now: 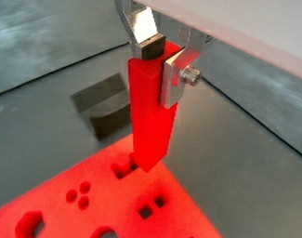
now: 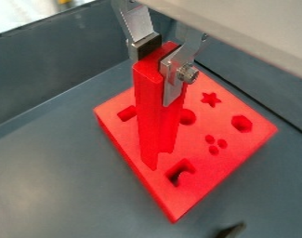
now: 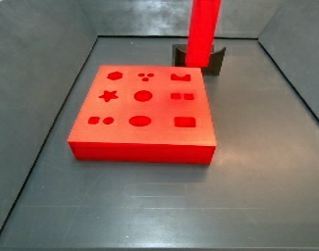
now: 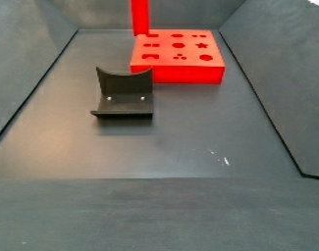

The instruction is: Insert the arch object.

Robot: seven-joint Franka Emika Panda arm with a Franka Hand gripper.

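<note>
a: arch object (image 2: 153,116), status?

b: bright red straight bar, upright, clamped near its upper end between the fingers (image 1: 175,76) of the gripper (image 1: 157,58). jaws closed narrow on it, one silver plate on each side, seen in both wrist views. its lower end hangs straight below the gripper, well above the top face of the holed board (image 2: 240,139), with a clear gap.

a: where over the board?

b: in a wrist view the tip (image 1: 146,163) appears by a small squarish hole near one board edge. in a side view the bar (image 3: 204,27) rises past the far edge of the board (image 3: 142,147), with the gripper out of frame above. in another side view the bar (image 4: 140,16) appears at the far left corner of the board (image 4: 188,71).

a: anything else around the gripper?

b: the fixture (image 4: 124,96), dark grey with a curved notch, stands on the grey floor (image 4: 188,147), well apart from the board. it also shows behind the bar (image 3: 209,61) and beyond the held bar (image 1: 101,105) in a wrist view.
</note>
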